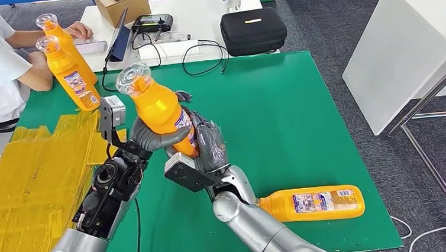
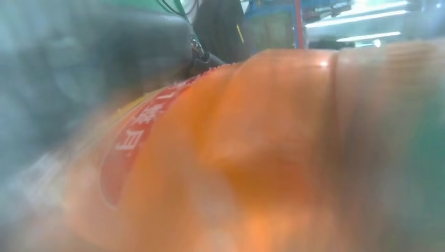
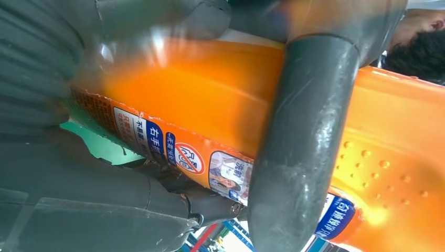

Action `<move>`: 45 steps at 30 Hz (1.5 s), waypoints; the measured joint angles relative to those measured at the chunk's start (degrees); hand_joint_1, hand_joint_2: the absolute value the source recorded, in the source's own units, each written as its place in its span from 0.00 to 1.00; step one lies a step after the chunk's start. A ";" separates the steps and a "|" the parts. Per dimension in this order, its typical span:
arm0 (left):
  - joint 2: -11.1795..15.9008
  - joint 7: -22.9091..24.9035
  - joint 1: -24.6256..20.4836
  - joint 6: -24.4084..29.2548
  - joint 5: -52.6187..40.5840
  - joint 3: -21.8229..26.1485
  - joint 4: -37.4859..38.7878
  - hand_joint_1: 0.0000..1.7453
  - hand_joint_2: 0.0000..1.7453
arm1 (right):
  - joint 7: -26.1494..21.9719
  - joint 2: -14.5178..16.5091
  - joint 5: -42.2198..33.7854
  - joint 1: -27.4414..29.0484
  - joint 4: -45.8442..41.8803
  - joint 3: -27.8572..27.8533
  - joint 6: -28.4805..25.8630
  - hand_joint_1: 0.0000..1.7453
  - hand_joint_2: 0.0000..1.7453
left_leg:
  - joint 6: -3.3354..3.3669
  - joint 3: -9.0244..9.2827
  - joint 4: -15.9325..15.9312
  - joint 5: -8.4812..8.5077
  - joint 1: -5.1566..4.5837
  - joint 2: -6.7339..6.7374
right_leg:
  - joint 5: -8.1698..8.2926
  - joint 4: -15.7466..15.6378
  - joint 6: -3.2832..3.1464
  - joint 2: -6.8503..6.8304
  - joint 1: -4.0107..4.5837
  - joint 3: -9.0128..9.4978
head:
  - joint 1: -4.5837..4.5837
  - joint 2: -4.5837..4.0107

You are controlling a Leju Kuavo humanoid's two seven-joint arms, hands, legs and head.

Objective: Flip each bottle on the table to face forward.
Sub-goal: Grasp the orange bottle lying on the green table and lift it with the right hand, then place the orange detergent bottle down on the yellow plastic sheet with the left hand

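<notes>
Four orange bottles, one (image 1: 159, 107) gripped by left robot hand (image 1: 150, 138) and right robot hand (image 1: 207, 143), two upright, one lying.

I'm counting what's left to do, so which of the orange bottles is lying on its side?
The bottle near the table's front edge, beside the right arm. It lies flat, while two stand at the back left and one is held up.

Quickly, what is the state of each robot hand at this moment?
Left robot hand: closed around the orange bottle, held above the green mat.
Right robot hand: also gripping the same orange bottle, from the other side.
</notes>
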 joint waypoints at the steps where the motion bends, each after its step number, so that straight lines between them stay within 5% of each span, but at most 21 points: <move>1: -0.01 0.00 0.17 0.31 -0.21 0.08 -0.27 1.00 1.00 | -0.25 0.00 -0.05 -0.01 0.03 0.00 -0.06 1.00 1.00 | 0.00 0.00 0.00 0.00 0.00 0.00 | 0.00 0.00 0.00 0.00 0.00 0.00 | 0.00 0.00; 6: -0.09 0.00 0.63 1.20 -0.66 0.20 -1.31 1.00 1.00 | -1.40 0.00 0.70 0.04 -0.10 -0.83 0.13 0.96 1.00 | 0.00 0.00 0.00 0.00 0.00 0.00 | 0.00 0.00 0.00 0.00 -0.01 0.00 | 0.00 0.00; 10: -0.37 0.02 0.66 1.55 -0.72 0.24 -1.74 1.00 1.00 | -1.82 0.00 1.97 0.73 -1.33 -1.98 0.36 0.00 1.00 | 0.00 0.00 0.00 0.00 0.00 -0.02 | 0.00 0.00 0.00 0.00 -0.01 0.01 | 0.00 0.00; 23: -0.56 -0.04 -0.71 7.73 -2.80 4.39 -3.07 1.00 1.00 | -0.72 -2.07 7.03 9.32 -19.69 -3.36 5.44 0.00 1.00 | -0.05 -0.04 -0.01 0.00 0.05 -0.07 | -0.02 0.00 -0.03 -0.03 0.05 -0.02 | -0.06 0.00; 27: -0.37 -1.17 -0.81 13.40 -7.13 5.97 -3.14 1.00 1.00 | -0.13 -2.57 4.04 10.99 -23.70 -2.95 9.06 0.00 1.00 | -0.06 -0.05 -0.01 0.00 0.04 -0.03 | 0.00 0.00 -0.03 -0.01 0.05 -0.01 | -0.09 0.00; 34: 2.60 -4.62 0.29 35.97 -33.57 10.99 -3.96 1.00 1.00 | 1.85 -6.56 -5.45 14.58 -35.35 -5.25 21.06 0.00 1.00 | -0.06 -0.06 -0.01 0.00 0.04 -0.07 | -0.01 0.00 -0.02 -0.03 0.04 -0.02 | -0.09 0.00; 38: 7.35 -3.02 0.76 48.17 -57.76 12.97 -0.87 1.00 1.00 | 0.76 -10.26 -12.19 16.85 -42.21 -8.89 26.58 0.00 1.00 | -0.06 -0.06 -0.02 -0.01 0.04 -0.02 | -0.02 0.00 -0.02 -0.01 0.04 -0.02 | -0.09 0.00; 45: 13.11 -2.39 1.94 52.72 -68.79 15.32 5.94 1.00 1.00 | 0.22 -14.35 -15.28 18.88 -48.23 -13.64 29.97 0.00 1.00 | -0.08 -0.06 -0.02 0.00 0.04 -0.04 | -0.01 -0.01 -0.03 0.00 0.04 -0.04 | -0.09 0.00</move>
